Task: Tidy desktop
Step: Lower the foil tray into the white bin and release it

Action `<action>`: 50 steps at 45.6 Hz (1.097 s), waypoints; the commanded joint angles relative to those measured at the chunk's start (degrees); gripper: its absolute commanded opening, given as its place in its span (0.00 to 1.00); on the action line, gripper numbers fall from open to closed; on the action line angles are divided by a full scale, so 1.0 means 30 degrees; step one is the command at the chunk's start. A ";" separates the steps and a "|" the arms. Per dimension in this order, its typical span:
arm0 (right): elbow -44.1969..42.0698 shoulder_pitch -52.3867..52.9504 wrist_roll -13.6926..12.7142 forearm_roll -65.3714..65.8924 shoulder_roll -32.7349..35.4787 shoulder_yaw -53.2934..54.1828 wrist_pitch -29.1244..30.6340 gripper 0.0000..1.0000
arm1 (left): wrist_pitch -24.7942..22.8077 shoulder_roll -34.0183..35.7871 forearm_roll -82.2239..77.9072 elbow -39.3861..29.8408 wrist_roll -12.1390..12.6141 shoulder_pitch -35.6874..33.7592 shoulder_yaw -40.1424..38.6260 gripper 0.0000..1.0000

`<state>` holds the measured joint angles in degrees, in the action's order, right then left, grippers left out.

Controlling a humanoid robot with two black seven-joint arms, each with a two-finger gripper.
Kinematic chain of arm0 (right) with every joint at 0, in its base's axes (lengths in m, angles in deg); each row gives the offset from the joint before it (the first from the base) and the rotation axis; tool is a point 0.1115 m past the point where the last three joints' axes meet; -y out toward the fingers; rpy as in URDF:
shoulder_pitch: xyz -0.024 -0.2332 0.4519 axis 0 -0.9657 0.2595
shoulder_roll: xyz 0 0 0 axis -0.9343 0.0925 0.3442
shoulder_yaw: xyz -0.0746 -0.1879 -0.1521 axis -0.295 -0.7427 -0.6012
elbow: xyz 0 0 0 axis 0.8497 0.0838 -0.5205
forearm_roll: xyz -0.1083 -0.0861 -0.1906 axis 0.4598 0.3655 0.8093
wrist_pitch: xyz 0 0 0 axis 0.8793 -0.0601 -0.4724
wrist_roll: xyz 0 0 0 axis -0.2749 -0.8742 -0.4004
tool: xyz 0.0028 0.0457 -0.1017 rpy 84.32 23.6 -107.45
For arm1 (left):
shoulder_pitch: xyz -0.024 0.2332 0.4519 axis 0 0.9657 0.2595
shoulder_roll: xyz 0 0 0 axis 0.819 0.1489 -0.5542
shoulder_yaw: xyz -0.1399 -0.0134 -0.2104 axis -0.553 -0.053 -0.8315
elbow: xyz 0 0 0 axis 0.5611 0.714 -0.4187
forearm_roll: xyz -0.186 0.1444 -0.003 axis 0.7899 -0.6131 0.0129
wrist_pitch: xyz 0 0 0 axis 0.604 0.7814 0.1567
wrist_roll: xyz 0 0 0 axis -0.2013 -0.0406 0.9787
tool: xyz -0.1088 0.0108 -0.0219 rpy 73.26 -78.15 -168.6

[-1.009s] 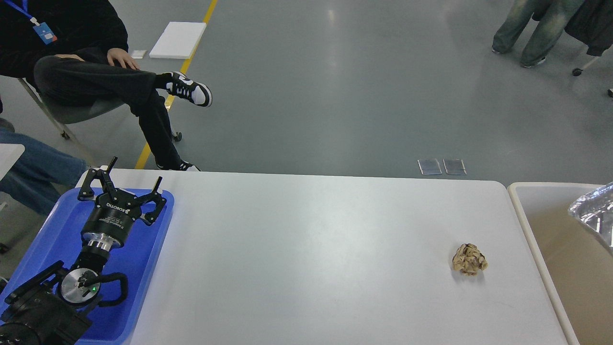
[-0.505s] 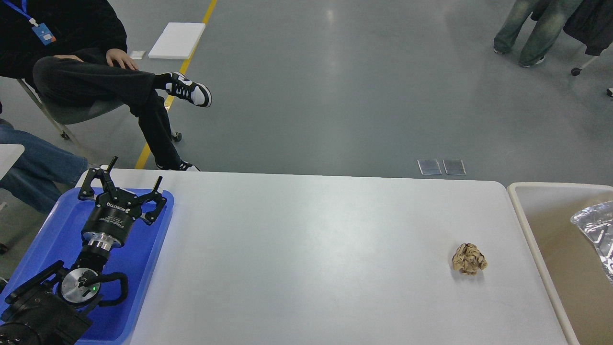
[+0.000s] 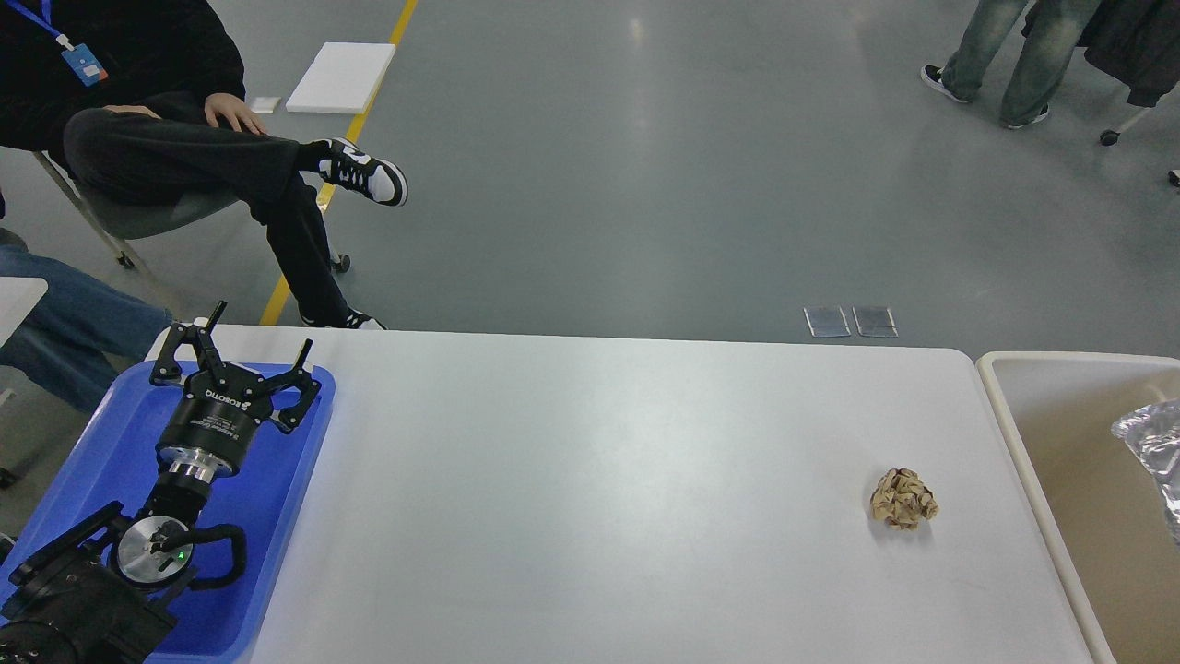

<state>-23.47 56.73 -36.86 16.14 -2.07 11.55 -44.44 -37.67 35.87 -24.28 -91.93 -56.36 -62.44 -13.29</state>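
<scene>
Foil (image 3: 1152,452) in the bin (image 3: 1014,406) now sunk lower and further right than a second ago. Desktop (image 3: 590,480) front and center, paper wad (image 3: 903,499) near its right end. Left gripper (image 3: 253,343) spread wide, empty, over the blue tray (image 3: 101,443).

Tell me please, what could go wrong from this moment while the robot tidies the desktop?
The crumpled paper ball lies far across the desktop from the open left gripper, so that arm may not reach it. If nudged, the light ball could roll away instead of dropping into the bin.
</scene>
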 commanded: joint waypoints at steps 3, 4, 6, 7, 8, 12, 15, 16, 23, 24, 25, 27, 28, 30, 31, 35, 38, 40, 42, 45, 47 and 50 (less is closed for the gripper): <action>0.0164 -0.0025 0.0030 0.0009 -0.0289 0.0080 -0.0503 1.00 | 0.0000 0.0000 0.0000 0.0000 -0.0027 0.0000 0.0000 0.99; 0.0164 -0.0025 0.0030 0.0009 -0.0318 0.0081 -0.0474 1.00 | 0.0000 0.0000 0.0000 0.0000 0.0002 0.0000 0.0000 0.99; 0.0164 -0.0025 0.0030 0.0009 -0.0319 0.0023 -0.0444 1.00 | 0.0000 0.0000 0.0000 0.0000 0.0002 0.0000 0.0000 0.99; 0.0164 -0.0025 0.0001 0.0009 -0.0319 0.0022 -0.0444 1.00 | 0.0000 0.0000 0.0000 0.0000 0.0002 0.0000 0.0000 0.99; 0.0164 -0.0025 0.0001 0.0009 -0.0319 0.0051 -0.0444 1.00 | 0.0000 0.0000 0.0000 0.0000 0.0002 0.0000 0.0000 0.99; 0.0135 0.0179 -0.0057 0.0009 -0.0318 0.0052 -0.0473 1.00 | 0.0000 0.0000 0.0000 0.0000 0.0002 0.0000 0.0000 0.99; -0.0012 0.0239 -0.0058 0.0009 -0.0348 -0.0006 -0.0473 1.00 | 0.0000 0.0000 0.0000 0.0000 0.0002 0.0000 0.0000 0.99; -0.0012 0.0268 -0.0058 0.0067 -0.0348 -0.0152 -0.0444 1.00 | 0.0000 0.0000 0.0000 0.0000 0.0002 0.0000 0.0000 0.99; 0.0455 0.1320 -0.0087 0.0331 -0.0085 -0.1175 -0.0064 1.00 | 0.0000 0.0000 0.0000 0.0000 0.0002 0.0000 0.0000 0.99; 0.0689 0.1526 -0.0087 0.0331 0.0003 -0.1498 0.0024 1.00 | 0.0000 0.0000 0.0000 0.0000 0.0002 0.0000 0.0000 0.99; 0.1068 0.1731 -0.0087 0.0302 0.0149 -0.1936 0.0141 1.00 | 0.0000 0.0000 0.0000 0.0000 0.0002 0.0000 0.0000 0.99; 0.2354 0.2199 -0.0116 0.0331 0.0849 -0.2786 0.0288 1.00 | 0.0000 0.0000 0.0000 0.0000 0.0002 0.0000 0.0000 0.99; 0.3173 0.2550 -0.0087 0.0302 0.1375 -0.3167 0.0317 1.00 | 0.0000 0.0000 0.0000 0.0000 0.0002 0.0000 0.0000 0.99; 0.5309 0.3340 -0.0087 0.0331 0.2605 -0.3871 0.0230 1.00 | 0.0000 0.0000 0.0000 0.0000 0.0002 0.0000 0.0000 0.99; 0.6422 0.3750 -0.0116 0.0331 0.3249 -0.4193 0.0143 1.00 | 0.0000 0.0000 0.0000 0.0000 0.0002 0.0000 0.0000 0.99; 1.0556 0.5303 -0.0116 0.0331 0.5127 -0.5628 -0.0092 1.00 | 0.0000 0.0000 0.0000 0.0000 0.0002 0.0000 0.0000 0.99; 1.2201 0.6533 -0.0116 0.0448 0.5657 -0.6858 -0.0180 1.00 | 0.0000 0.0000 0.0000 0.0000 0.0002 0.0000 0.0000 0.99; 1.2905 0.7325 -0.0116 0.0565 0.5804 -0.7766 -0.0151 1.00 | 0.0000 0.0000 0.0000 0.0000 0.0002 0.0000 0.0000 0.99; 1.3520 0.7940 -0.0116 0.0624 0.5804 -0.8703 -0.0180 1.00 | 0.0000 0.0000 0.0000 0.0000 0.0002 0.0000 0.0000 0.99; 1.4428 0.9051 -0.0116 0.0624 0.5863 -0.9904 -0.0122 1.00 | 0.0000 -0.0029 0.0000 0.0000 0.0002 0.0000 0.0000 0.99; 1.4752 0.9757 -0.0087 0.0595 0.5863 -1.0259 -0.0035 1.00 | 0.0000 -0.0030 0.0000 0.0000 0.0002 0.0000 0.0000 0.99; 1.5425 1.0811 -0.0087 0.0507 0.5950 -1.0640 0.0171 1.00 | 0.0000 -0.0030 0.0000 0.0000 0.0002 0.0000 0.0000 0.99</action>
<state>11.25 78.01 -37.16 17.64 12.61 -11.28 -44.70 -37.67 35.85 -24.28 -91.93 -56.36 -62.44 -13.29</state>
